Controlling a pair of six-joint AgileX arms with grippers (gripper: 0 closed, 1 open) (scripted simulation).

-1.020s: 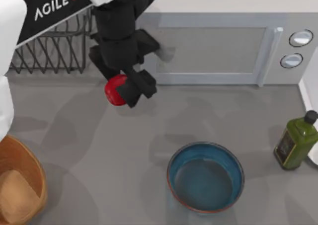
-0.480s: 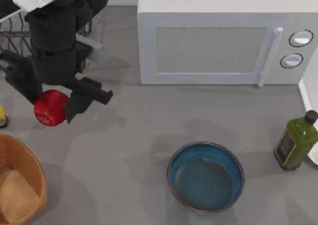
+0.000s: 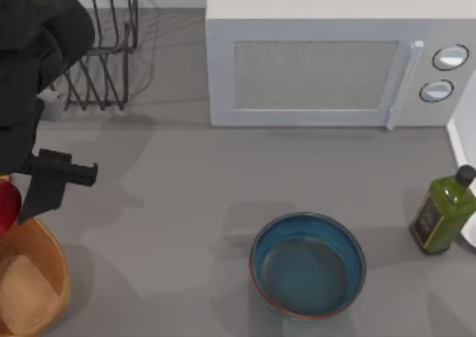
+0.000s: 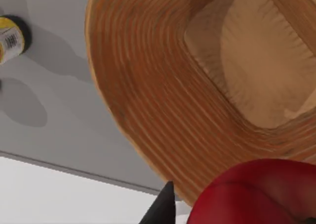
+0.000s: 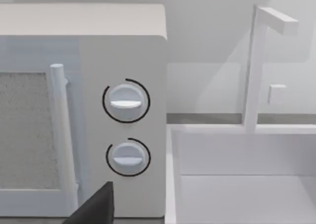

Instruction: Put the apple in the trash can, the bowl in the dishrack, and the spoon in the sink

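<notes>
Left claw (image 3: 15, 203): at the left edge of the bench, just above the far rim of the trash can, pinching the apple between its dark fingers (image 3: 56, 184).
Apple (image 3: 6, 205): red and glossy, held in the left claw at the top view's left edge; in the left wrist view it (image 4: 256, 194) hangs over the trash can's rim.
Trash can (image 3: 33, 277): tan-orange, wood-coloured, at the near left corner of the bench; its paler inside (image 4: 256, 61) lies open below the apple.
Bowl (image 3: 307, 265): blue-teal inside with a thin brownish rim, upright on the bench near the front, right of centre, well apart from the trash can.
Dishrack (image 3: 100, 47): dark wire frame at the far left, just left of the microwave.
Microwave (image 3: 327, 62): white, along the far edge; two round dials (image 5: 126, 103) on its right side.
Oil bottle (image 3: 445, 210): green with a dark cap, at the right, near the bowl.
Sink (image 5: 237, 174): white basin right of the microwave, with a white tap (image 5: 259, 61) behind it.
Right claw (image 5: 94, 209): a dark tip faces the microwave's dials; cannot tell whether it is spread or pressed together.
</notes>
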